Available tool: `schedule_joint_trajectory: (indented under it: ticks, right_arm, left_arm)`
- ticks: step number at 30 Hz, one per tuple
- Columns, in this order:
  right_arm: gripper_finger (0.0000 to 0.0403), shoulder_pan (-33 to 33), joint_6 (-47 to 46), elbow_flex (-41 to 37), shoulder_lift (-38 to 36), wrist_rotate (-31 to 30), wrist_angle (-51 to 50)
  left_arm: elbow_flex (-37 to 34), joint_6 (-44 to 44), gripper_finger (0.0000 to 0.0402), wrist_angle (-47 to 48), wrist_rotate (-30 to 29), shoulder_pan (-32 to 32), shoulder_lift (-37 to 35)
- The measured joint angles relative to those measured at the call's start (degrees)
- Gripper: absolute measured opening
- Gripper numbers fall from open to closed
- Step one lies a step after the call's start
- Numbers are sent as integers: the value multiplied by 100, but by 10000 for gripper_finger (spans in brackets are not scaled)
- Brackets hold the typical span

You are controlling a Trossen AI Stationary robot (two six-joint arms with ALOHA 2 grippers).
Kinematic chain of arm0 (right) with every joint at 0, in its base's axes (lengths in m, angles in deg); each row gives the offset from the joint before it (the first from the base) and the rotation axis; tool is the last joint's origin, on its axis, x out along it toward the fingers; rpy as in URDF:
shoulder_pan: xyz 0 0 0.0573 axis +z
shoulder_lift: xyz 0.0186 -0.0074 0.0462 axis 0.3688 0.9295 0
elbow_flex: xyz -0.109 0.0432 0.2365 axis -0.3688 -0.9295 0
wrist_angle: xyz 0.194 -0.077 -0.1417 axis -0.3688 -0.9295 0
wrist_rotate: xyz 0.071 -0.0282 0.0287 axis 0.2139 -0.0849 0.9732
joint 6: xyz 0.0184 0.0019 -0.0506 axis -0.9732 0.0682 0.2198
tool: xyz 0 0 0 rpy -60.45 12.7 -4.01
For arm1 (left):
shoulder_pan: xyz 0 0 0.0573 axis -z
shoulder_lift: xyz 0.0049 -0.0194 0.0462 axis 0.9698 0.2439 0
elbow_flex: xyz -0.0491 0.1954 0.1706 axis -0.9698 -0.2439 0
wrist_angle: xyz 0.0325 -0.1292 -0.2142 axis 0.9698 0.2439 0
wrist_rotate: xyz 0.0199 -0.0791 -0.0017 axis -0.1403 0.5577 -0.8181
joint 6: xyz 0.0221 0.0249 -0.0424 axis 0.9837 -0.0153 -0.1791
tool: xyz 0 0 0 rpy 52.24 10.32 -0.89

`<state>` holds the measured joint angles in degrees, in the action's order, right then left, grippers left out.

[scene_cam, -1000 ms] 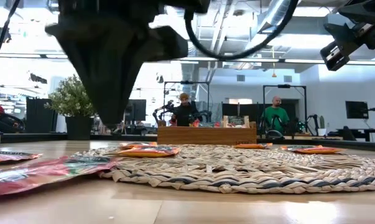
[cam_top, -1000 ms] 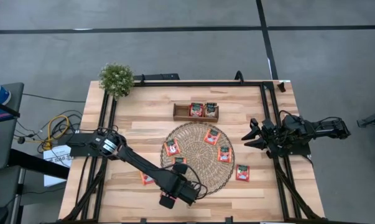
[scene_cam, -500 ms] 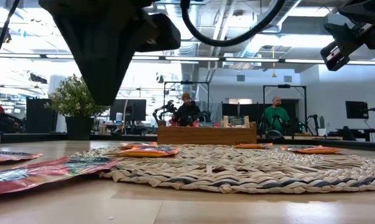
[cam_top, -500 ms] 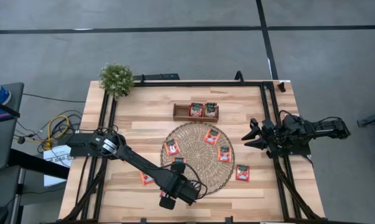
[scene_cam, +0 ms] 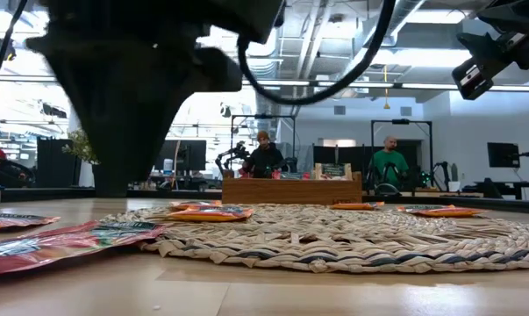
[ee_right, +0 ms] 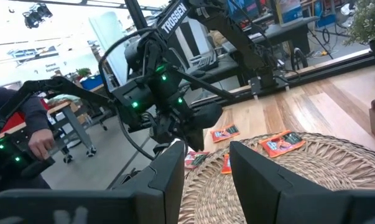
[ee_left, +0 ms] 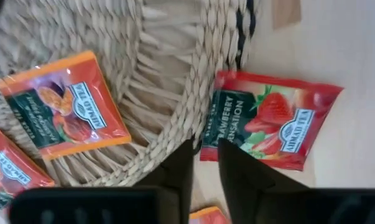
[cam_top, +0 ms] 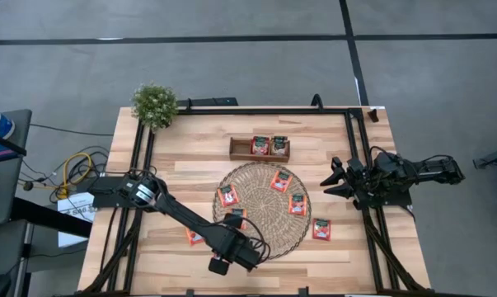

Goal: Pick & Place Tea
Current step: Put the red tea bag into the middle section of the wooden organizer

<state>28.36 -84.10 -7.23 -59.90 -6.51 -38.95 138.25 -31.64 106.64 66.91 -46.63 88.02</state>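
The tea sachets are looking thin, flat and very light, probably with a smooth, slippery wrapper that is bending easily. A grip from above on the flat face is not likely to hold; it seems better to pinch one edge, or a corner that is lifting a little from the surface.

The strawberry sachet (ee_left: pixel 268 124) is red with a dark green-and-white mark, and it is lying on the bare tabletop (cam_top: pixel 355 247), touching the rim of the woven mat (cam_top: pixel 260 202) at about 8 o'clock. An orange sachet (ee_left: pixel 63 102) is lying on the mat itself. Several other red-orange sachets are spreading over the mat, one is lying off it at 4 o'clock, and two are standing in the wooden tray (cam_top: pixel 260 149) at 12 o'clock.

The left gripper (ee_left: pixel 204 163) is hanging just above the near edge of the strawberry sachet, with its jaws almost closed and holding nothing. The right gripper (cam_top: pixel 334 180) is waiting at the 3 o'clock side of the tabletop, jaws parted and empty.
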Motion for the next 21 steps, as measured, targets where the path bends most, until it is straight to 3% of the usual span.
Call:
schedule_joint_trajectory:
  ticks: [7,21]
  right_arm:
    - [121,1,7,1,0,0,0]
    - [121,1,48,2,1,7,-2]
  left_arm:
    - [-350,-64,127,-191,-136,0,0]
    - [-366,196,135,-643,-79,7,0]
